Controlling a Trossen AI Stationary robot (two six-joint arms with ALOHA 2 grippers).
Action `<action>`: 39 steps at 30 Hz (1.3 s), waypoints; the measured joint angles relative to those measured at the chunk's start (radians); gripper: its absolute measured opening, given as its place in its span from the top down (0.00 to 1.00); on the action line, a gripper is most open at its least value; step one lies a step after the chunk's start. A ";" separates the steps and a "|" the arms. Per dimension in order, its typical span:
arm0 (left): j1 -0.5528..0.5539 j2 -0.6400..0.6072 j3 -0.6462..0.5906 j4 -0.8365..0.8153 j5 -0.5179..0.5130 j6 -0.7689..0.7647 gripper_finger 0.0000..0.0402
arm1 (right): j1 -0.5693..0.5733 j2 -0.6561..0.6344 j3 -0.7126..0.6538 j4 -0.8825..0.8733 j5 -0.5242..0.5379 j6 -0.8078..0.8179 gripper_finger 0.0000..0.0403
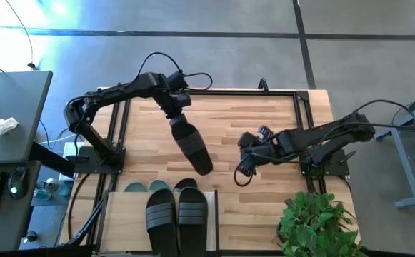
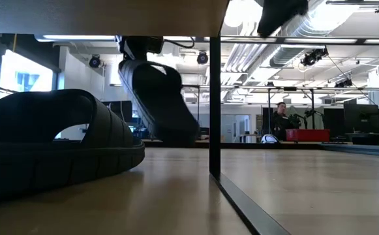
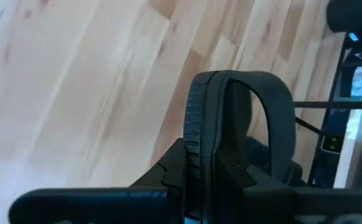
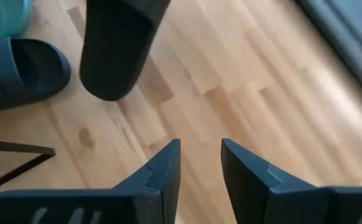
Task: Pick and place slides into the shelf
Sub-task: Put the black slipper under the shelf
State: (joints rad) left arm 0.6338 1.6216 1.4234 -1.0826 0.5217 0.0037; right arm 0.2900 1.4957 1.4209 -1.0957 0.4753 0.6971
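My left gripper (image 1: 177,114) is shut on a black slide (image 1: 193,148) over the middle of the table. The slide also shows in the low view (image 2: 160,101) and the right wrist view (image 4: 115,50). The shelf (image 1: 121,214) stands at the table's near edge. Two black slides (image 1: 176,215) lie side by side on its top board. On the level below, a green pair (image 1: 146,186) and one black slide (image 1: 186,183) stick out; that black slide also shows in the low view (image 2: 52,143). My right gripper (image 1: 246,155) is open and empty to the right of the held slide. My left gripper pinches one end of the slide's sole (image 3: 196,155) between its two fingers, one on the underside and one on the footbed side. The fingers slant down from the table's far side, along the slide. The slide hangs tilted below them, strap (image 3: 269,99) farther out and free end (image 2: 182,134) low over the table.
The shelf's dark post (image 2: 214,104) stands just right of the held slide in the low view. A potted plant (image 1: 318,225) sits at the near right corner. A grey desk (image 1: 11,121) stands left of the table. Bare wood (image 1: 228,114) lies between the arms.
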 joint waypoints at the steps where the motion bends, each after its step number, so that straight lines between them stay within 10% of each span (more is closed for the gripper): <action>1: -0.011 0.000 0.002 0.010 0.000 -0.001 0.92 | 0.000 0.000 -0.034 0.037 -0.013 0.020 0.76; 11: -0.145 0.075 0.003 0.043 -0.081 0.023 0.92 | -0.001 0.001 -0.371 0.429 -0.074 0.167 0.98; 28: -0.144 0.095 0.104 0.102 -0.062 0.079 0.92 | 0.001 0.001 -0.640 0.884 -0.094 0.247 1.00; 39: -0.144 0.174 0.284 -0.195 -0.040 0.097 0.92 | 0.005 0.001 -0.652 0.924 -0.124 0.238 1.00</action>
State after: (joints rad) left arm 0.4896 1.7953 1.7073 -1.2781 0.4822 0.1009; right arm 0.2951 1.4963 0.7692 -0.1722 0.3509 0.9347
